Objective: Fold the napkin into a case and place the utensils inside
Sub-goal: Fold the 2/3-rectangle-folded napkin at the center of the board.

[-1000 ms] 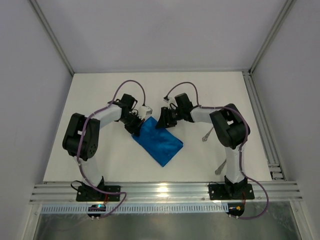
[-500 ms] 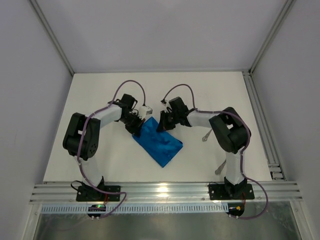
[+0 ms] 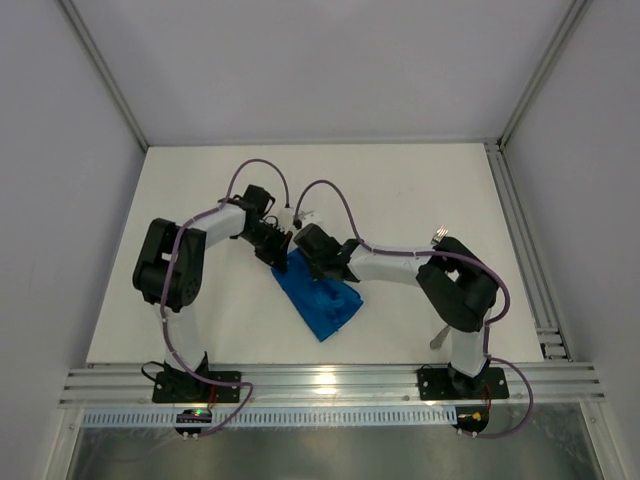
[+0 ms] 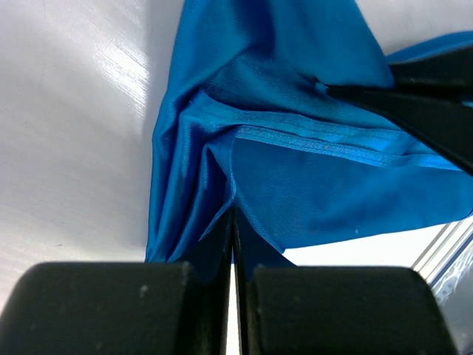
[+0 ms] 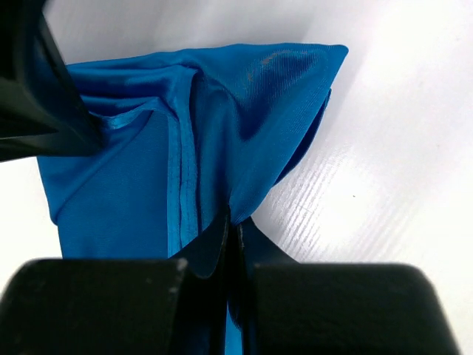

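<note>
The bright blue napkin lies crumpled and partly folded on the white table, its upper end lifted between both grippers. My left gripper is shut on the napkin's upper left edge; in the left wrist view the cloth bunches up from the pinched jaws. My right gripper is shut on a fold of the napkin just right of the left one, the cloth running into its tips. A fork shows its tines behind the right arm. A second utensil pokes out by the right arm's base.
Metal rails run along the table's right side and front edge. Grey walls close in the left, right and back. In each wrist view the other gripper's black fingers sit close by on the cloth.
The right gripper closed on the napkin's upper edge and swung left and toward the near edge, dragging the cloth into a narrower, bunched shape. The left gripper stayed shut on its corner.
</note>
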